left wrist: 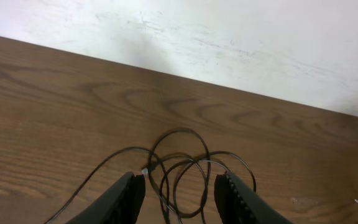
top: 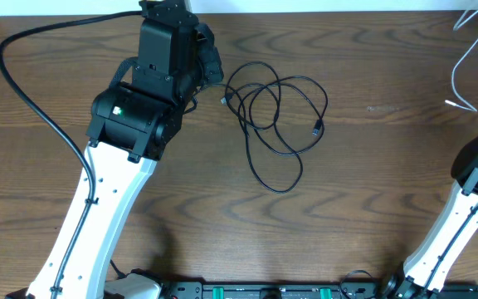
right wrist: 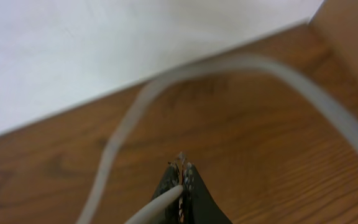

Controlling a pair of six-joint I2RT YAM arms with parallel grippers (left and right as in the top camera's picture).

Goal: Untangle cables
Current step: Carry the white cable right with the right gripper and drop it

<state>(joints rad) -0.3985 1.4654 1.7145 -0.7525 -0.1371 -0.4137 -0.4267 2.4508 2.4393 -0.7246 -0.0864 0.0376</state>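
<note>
My left tool (left wrist: 180,180) hangs with its fingers apart, the looped black cable (top: 317,129) lying on the counter (top: 372,208) just ahead of and between them. Only the right wrist view shows my right tool (right wrist: 182,177) clamped on the white cable (right wrist: 229,65), which arcs ahead of it.

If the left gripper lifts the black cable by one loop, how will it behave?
Probably floppy: the black cable lies in loose overlapping loops, so the rest should dangle and drag. Likely light, being thin. Its plug may snag a crossing strand.
</note>
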